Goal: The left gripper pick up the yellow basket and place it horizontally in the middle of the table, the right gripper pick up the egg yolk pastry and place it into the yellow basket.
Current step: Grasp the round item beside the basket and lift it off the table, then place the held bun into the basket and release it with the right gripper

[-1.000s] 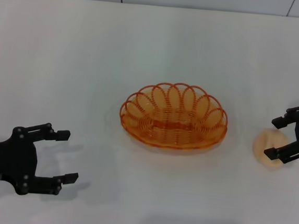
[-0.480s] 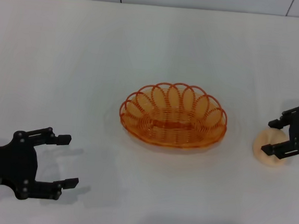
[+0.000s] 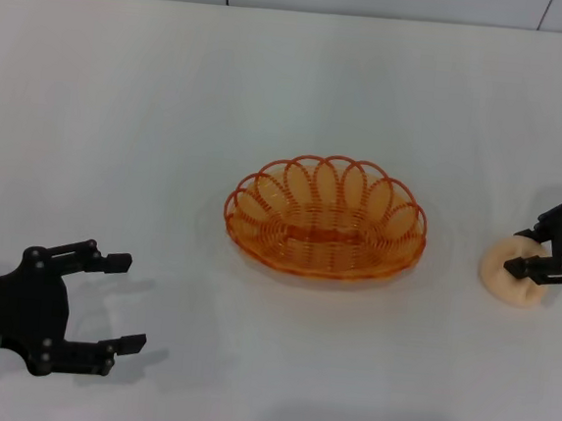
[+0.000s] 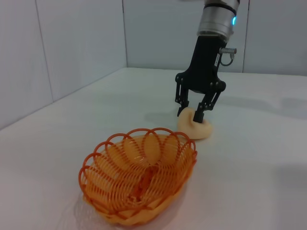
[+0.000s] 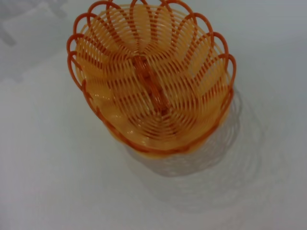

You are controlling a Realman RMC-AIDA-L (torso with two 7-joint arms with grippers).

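The yellow basket (image 3: 325,224) lies lengthwise across the middle of the white table (image 3: 271,101), upright and empty. It also shows in the left wrist view (image 4: 139,172) and the right wrist view (image 5: 151,76). The egg yolk pastry (image 3: 502,271) rests on the table to the basket's right. My right gripper (image 3: 523,253) comes down on the pastry with its fingers pinched into the pastry's top; the left wrist view shows this gripper (image 4: 190,114) and the pastry (image 4: 200,129). My left gripper (image 3: 130,301) is open and empty at the near left, well clear of the basket.
A wall seam runs along the table's far edge. Bare white table lies between the basket and each gripper.
My right gripper has lowered onto the pastry and narrowed its fingers around it. My left gripper has barely moved. The basket has not moved.
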